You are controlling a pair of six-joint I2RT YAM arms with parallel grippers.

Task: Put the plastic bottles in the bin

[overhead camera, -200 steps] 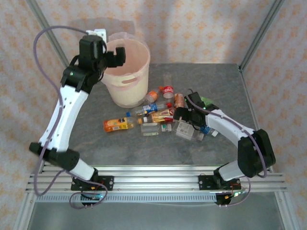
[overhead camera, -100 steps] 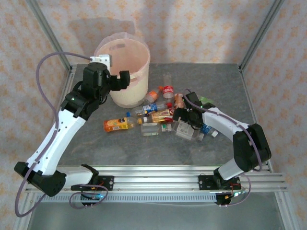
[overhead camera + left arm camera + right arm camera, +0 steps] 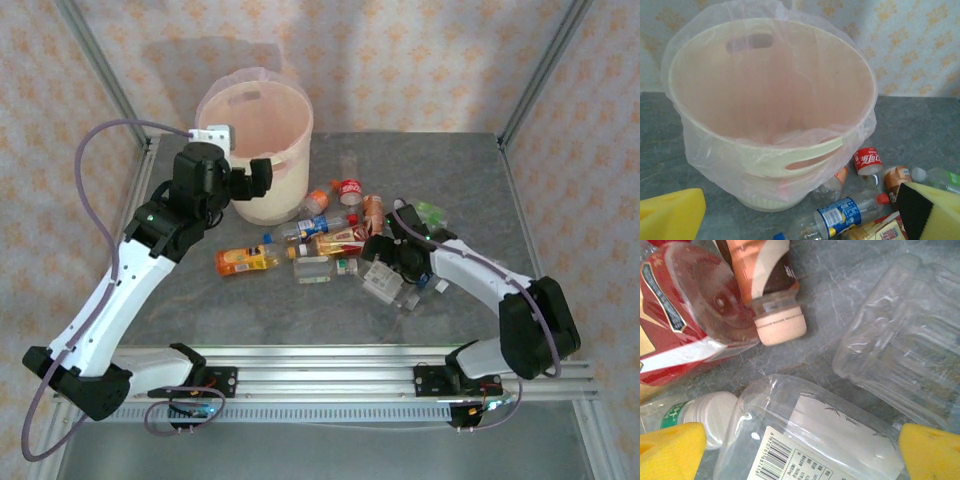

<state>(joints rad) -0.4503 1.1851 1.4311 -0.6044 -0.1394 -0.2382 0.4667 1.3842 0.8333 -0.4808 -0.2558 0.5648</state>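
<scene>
- Pale wallpaper with an orange flower print backs a grey, mottled tabletop (image 3: 250, 305), and metal frame posts rise at its far corners.
- The bin (image 3: 290, 160) stands at the far left of that tabletop, lined with a thin clear bag. Its mouth is open and unobstructed.
- The plastic bottles (image 3: 335, 240) lie scattered just right of the bin and in front of it. A red-capped one (image 3: 867, 161) and a blue-labelled one (image 3: 840, 217) are close to its foot.
- My left fingers (image 3: 670, 215) are spread wide and empty, hanging beside the bin's near wall, above its rim.
- My right fingers (image 3: 670, 447) are also spread wide, low over the heap well right of the bin. They straddle a clear bottle with a barcode label (image 3: 810, 440) without pinching it.
- I judge this to be the pick-up step: the right side is lined up for a grasp, and most bottles have yet to be binned.
- Next, I should sink a little, clamp across the clear bottle's body, lift it free of its neighbours and carry it over the bin's rim.
- Thin plastic may crumple or slip, so the squeeze wants care.
</scene>
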